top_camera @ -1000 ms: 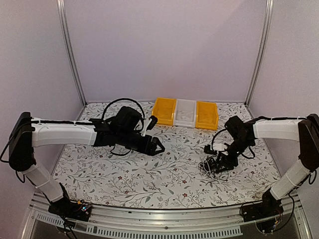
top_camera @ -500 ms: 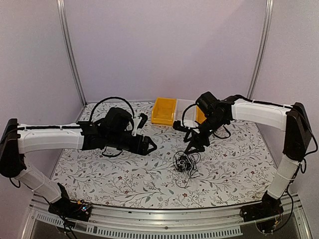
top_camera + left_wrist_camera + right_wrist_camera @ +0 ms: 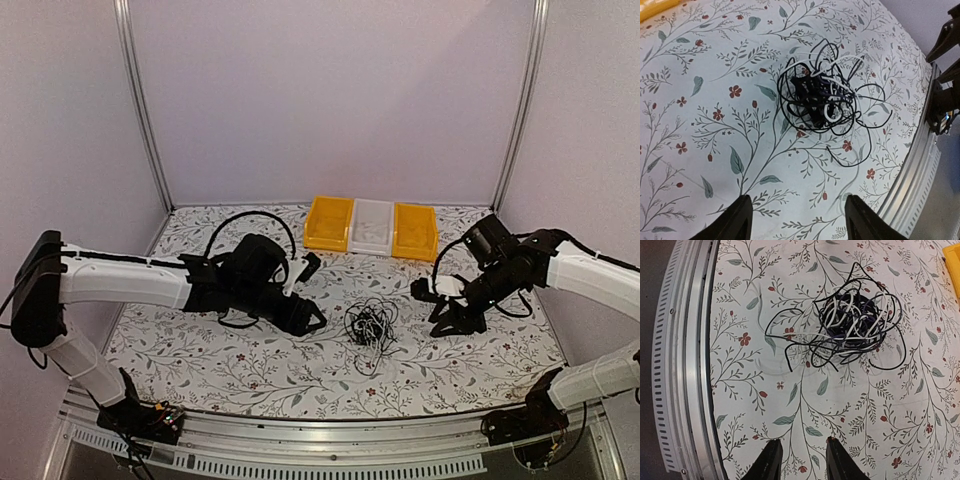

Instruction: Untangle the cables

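I am holding my left hand [image 3: 800, 222] open, its two fingers [image 3: 737, 220] standing wide apart with nothing between them. My right hand [image 3: 802, 462] is also hanging open, its fingers [image 3: 769, 460] closer together and gripping nothing.

From my left wrist, the cables [image 3: 820, 97] are lying at 12 o'clock on the flowered desk [image 3: 700, 150], well clear of my fingertips. From my right wrist, the cables [image 3: 852, 322] are sitting at about 1 o'clock, loose ends trailing toward 9 o'clock.

Both wrist cameras are showing white strands wound among the black ones. The overhead camera is giving a dark clump with white strands too.

Overhead, the cables [image 3: 370, 325] are resting on the desk [image 3: 250, 370] between my hands: at 3 o'clock from my left hand [image 3: 308, 318] and at 9 o'clock from my right hand [image 3: 450, 318], touching neither. Only that view is showing the row of bins [image 3: 372, 225] at 12 o'clock behind the clump.

The metal rail [image 3: 690, 365] is running past the desk's edge.
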